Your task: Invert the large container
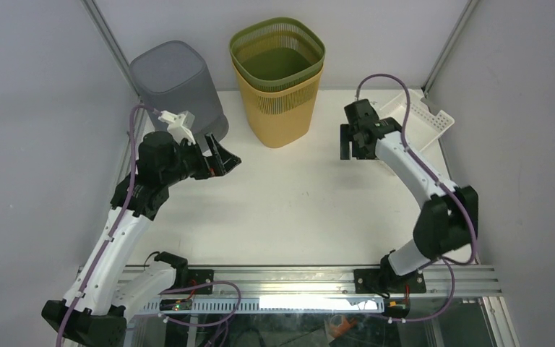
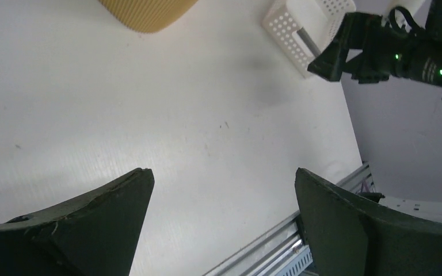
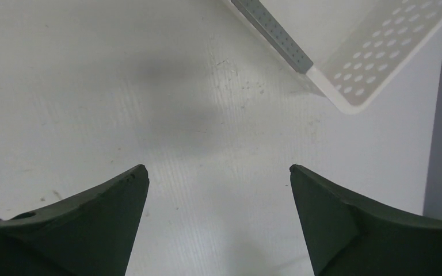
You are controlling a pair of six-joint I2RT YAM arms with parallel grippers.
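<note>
A yellow mesh basket (image 1: 282,108) stands upright at the back centre with a green mesh basket (image 1: 277,50) nested in it, mouths up. A grey bin (image 1: 177,83) stands at the back left with its closed end up. My left gripper (image 1: 220,153) is open and empty, just in front of the grey bin and left of the yellow basket. In the left wrist view (image 2: 223,172) it hangs over bare table, with the yellow basket's edge (image 2: 147,11) at the top. My right gripper (image 1: 352,142) is open and empty, to the right of the yellow basket; it also shows in the right wrist view (image 3: 218,168).
A white perforated tray (image 1: 423,119) lies at the back right corner, close behind the right arm; it shows in the right wrist view (image 3: 368,57) and the left wrist view (image 2: 299,29). Grey walls enclose the table on three sides. An aluminium rail (image 1: 296,278) runs along the near edge.
</note>
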